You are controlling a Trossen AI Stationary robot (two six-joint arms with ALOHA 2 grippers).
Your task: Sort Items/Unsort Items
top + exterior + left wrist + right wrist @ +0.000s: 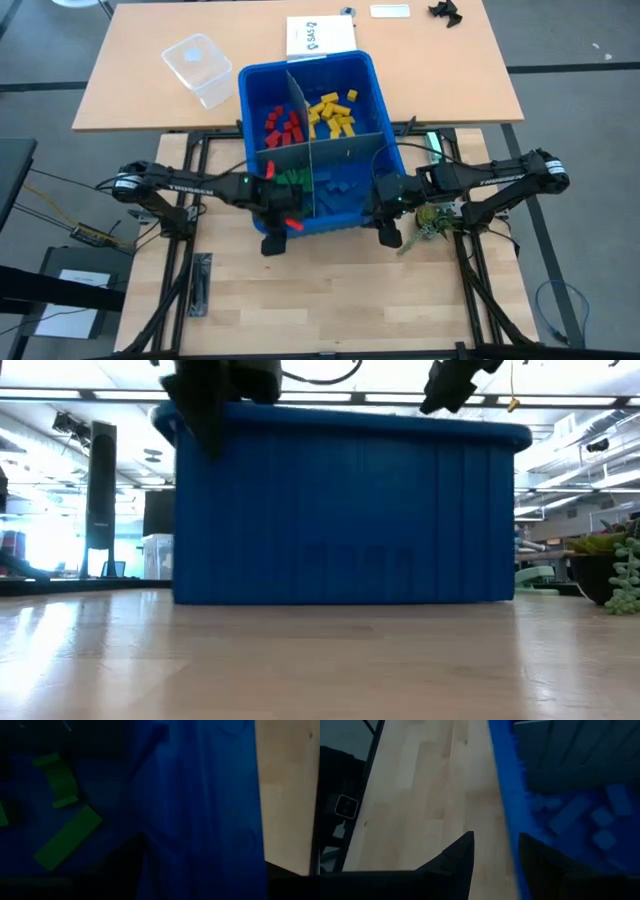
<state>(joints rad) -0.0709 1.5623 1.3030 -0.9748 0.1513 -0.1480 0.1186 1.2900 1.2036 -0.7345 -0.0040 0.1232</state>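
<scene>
My left claw hangs at the bin's near-left corner, open and empty. My right claw, fingers apart, straddles the blue bin rim. Blocks lie sorted by colour in compartments: light, rigid, slick; grip flat sides.

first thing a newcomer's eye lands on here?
The big blue bin mid-table, grey dividers splitting it into colour-sorted blocks: red blocks, yellow blocks, green blocks, blue blocks. Then the left gripper and right gripper flanking its near wall.
</scene>
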